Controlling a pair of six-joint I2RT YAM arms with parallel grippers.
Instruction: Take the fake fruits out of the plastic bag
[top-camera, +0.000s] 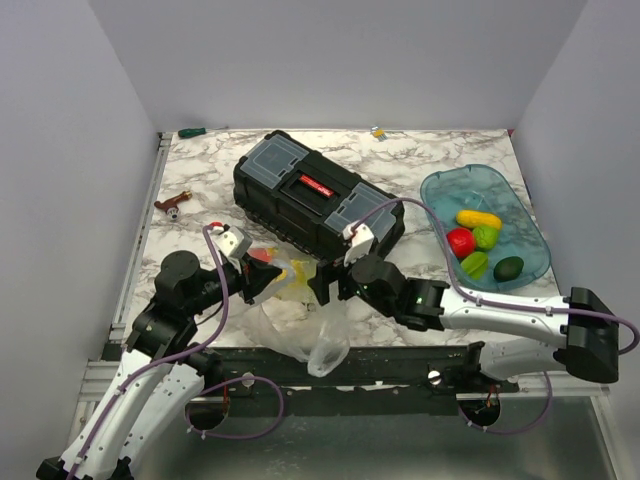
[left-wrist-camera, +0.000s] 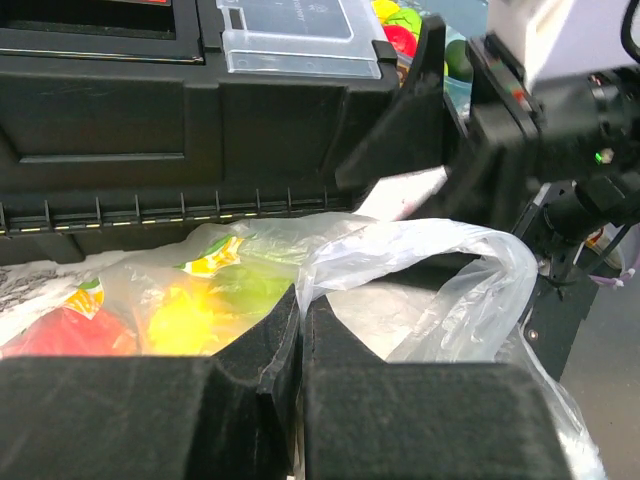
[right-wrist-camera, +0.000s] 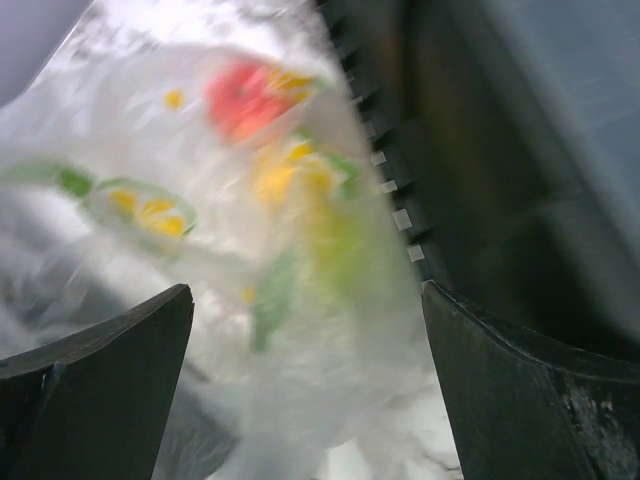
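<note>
The table has a white marble-pattern top veined in grey; plain pale lavender-grey walls close it in at the back and on both sides; a metal rail runs along its left edge.

A black toolbox with a red strip on its lid and clear lid compartments lies askew across the middle of the top. To its right, apart from it, a translucent blue tray holds five of the fake fruits: one red, one yellow, one light green and two darker green.

Three small items lie on the marble, all too small to name surely. One is a brown and red piece near the left edge; another is a green piece at the back left corner; the third is a yellow and blue piece at the back edge.

The plastic bag lies crumpled at the near edge in front of the toolbox, and part of its clear film sags over the table's front. In the left wrist view a red fruit, a yellow fruit and a green fruit press against the film inside it, just beside the toolbox's side wall.

The left gripper is closed, pinching a fold of the bag; in its own view the film rises out of the seam between the two fingers. The right gripper faces it with its jaws spread wide; its wrist view is blurred, with the bag between the fingers and nothing gripped.
</note>
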